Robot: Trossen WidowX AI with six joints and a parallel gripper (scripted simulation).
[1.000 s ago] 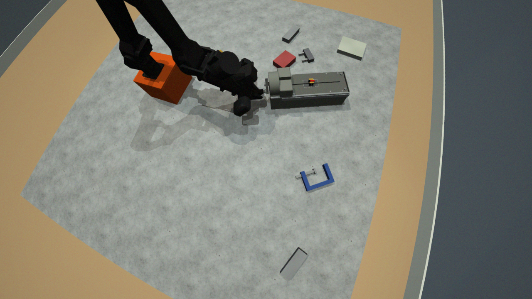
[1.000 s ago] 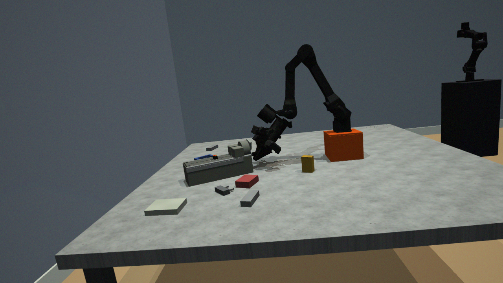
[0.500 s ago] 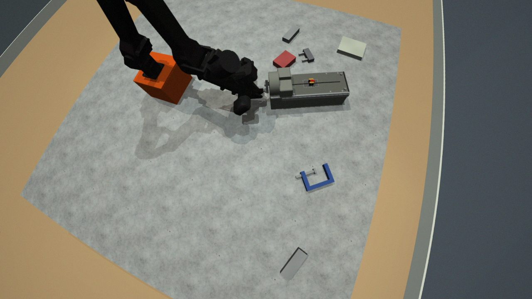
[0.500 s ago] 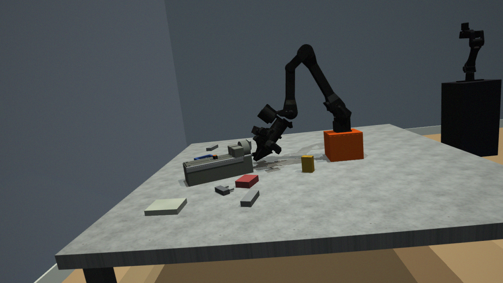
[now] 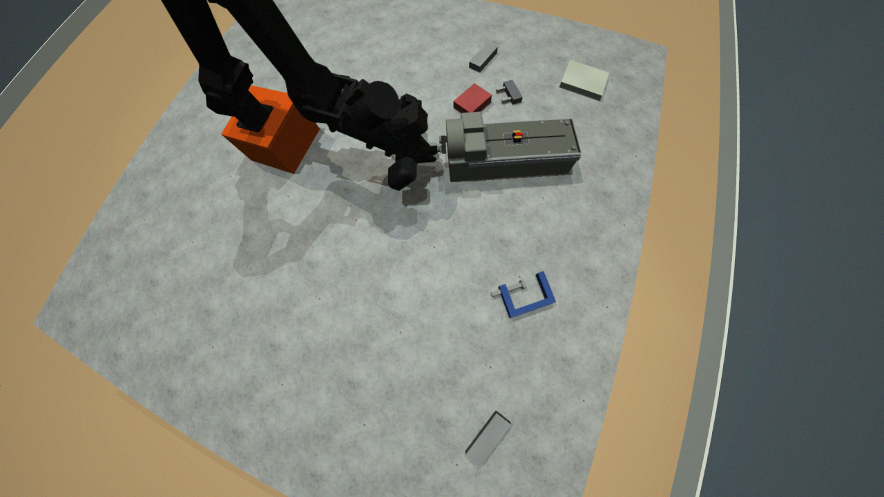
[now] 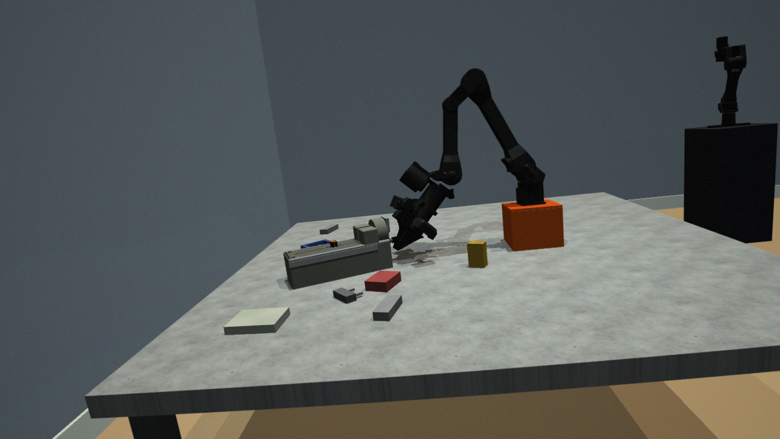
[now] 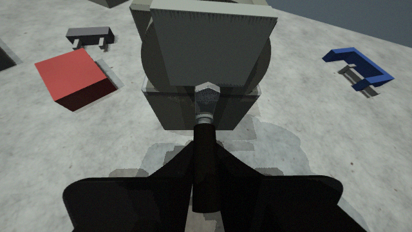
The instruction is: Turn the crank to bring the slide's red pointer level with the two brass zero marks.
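Observation:
The machine (image 5: 512, 166) (image 6: 340, 268) (image 7: 199, 113) is a long grey box with a slide slot on top and a round housing at the end near the arm. My gripper (image 5: 440, 151) (image 6: 397, 245) (image 7: 203, 145) is shut on the black crank handle (image 7: 204, 135), low in front of that end. The crank arm (image 7: 207, 100) points straight down from its hub to the handle in the wrist view. The red pointer (image 5: 518, 134) sits at the slot with yellow brass marks by it. It is too small to tell whether they are exactly level. In the exterior view the pointer area (image 6: 333, 243) is tiny.
A red block (image 5: 472, 99) (image 6: 382, 280) (image 7: 72, 75), a dark two-pronged part (image 5: 512, 92) (image 6: 345, 294) (image 7: 88, 35) and a grey bar (image 5: 483, 56) (image 6: 387, 308) lie beside the machine. A blue clamp (image 5: 532, 307) (image 7: 370, 64) lies on the other side. A yellow block (image 6: 477, 255) stands near the orange base (image 6: 532, 226).

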